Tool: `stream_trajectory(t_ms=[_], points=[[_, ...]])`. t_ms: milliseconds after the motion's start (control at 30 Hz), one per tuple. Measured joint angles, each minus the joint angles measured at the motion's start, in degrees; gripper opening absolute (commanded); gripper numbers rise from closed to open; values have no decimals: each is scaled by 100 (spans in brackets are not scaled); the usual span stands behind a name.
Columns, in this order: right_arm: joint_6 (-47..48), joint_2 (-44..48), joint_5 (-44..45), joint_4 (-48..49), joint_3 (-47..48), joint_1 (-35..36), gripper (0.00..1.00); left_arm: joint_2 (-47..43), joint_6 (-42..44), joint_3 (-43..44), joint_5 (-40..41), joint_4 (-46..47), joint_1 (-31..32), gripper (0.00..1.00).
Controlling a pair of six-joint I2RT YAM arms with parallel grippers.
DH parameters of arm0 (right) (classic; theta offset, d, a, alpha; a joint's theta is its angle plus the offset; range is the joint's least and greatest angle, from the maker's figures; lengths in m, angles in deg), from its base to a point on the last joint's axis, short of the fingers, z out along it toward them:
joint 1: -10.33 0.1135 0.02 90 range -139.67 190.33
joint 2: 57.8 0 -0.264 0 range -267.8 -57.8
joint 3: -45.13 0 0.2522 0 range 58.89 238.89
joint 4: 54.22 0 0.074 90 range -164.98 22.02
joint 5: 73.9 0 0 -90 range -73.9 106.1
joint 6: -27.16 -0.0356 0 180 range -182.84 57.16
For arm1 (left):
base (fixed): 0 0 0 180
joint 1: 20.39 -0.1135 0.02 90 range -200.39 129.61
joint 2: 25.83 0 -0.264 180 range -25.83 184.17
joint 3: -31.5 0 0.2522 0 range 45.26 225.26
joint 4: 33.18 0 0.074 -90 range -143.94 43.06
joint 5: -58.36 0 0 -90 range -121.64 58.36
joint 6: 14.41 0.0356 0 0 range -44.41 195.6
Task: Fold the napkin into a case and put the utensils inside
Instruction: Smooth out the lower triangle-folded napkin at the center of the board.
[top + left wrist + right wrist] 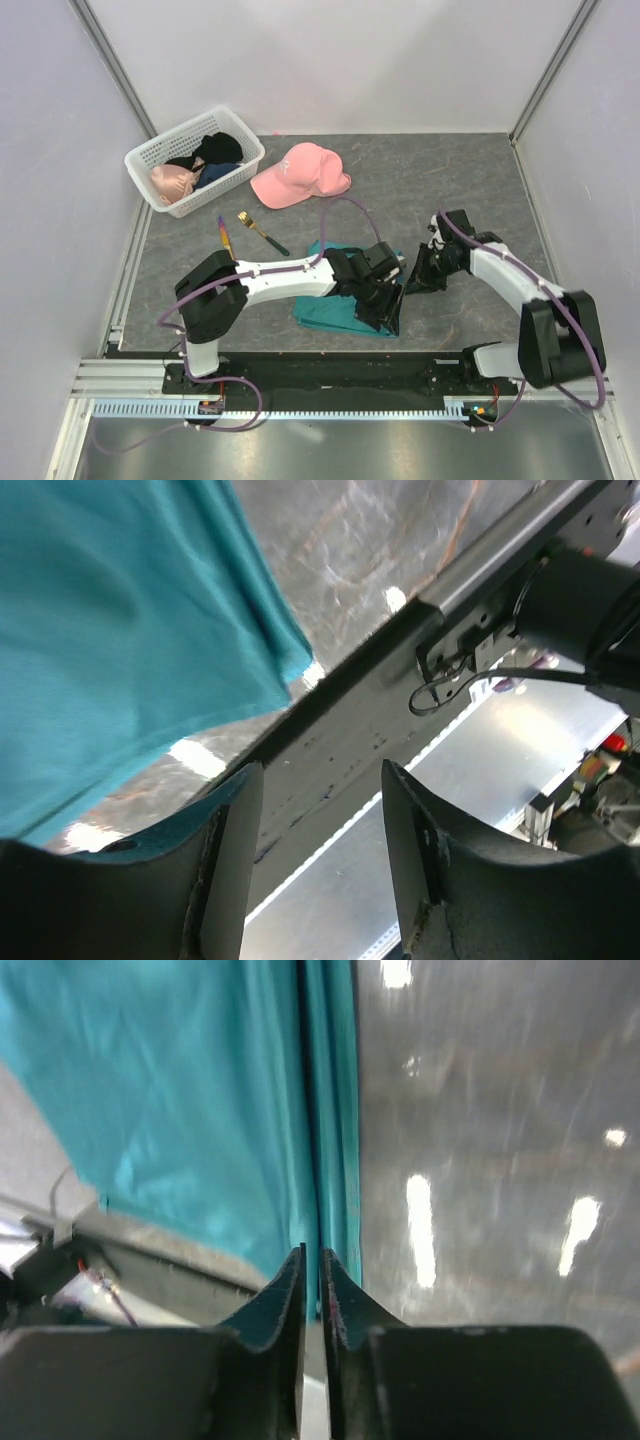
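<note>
The white basket (172, 131) holds dark and peach cloth items. The right gripper (311, 1255) is shut above the napkin (180, 1090) edge. The left gripper (320, 770) has its jaws spread.

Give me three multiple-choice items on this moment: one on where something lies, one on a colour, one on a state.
1. Where do the fork and the purple-and-orange piece lie?
A) on the table between the napkin and the white basket
B) inside the basket
C) on the napkin

2. What colour is the cap?
A) yellow
B) pink
C) black

3. What is the right hand doing?
A) open above the cap
B) holding the fork
C) shut above the napkin's edge

Answers:
1 A, both lie on bare table in the top view.
2 B, it is plainly pink.
3 C, the right wrist view shows cloth below its shut, empty fingers.
</note>
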Motion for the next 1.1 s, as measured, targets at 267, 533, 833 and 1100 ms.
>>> stream_trajectory(t_ms=[267, 533, 833, 1100], points=[[-98, 1257, -498, -229, -1067, 0, 25, 417, -229, 299, 168, -101, 245, 60], [-96, 1296, -841, -184, -1631, 0, 28, 678, -232, 678, 562, -361, 234, 58], [-122, 1320, -1097, 63, -1843, 0, 31, 861, -229, 772, 796, -592, 234, 50], [-138, 1292, -1217, 236, -1871, 0, 31, 1056, -229, 789, 894, -623, 232, 31]])
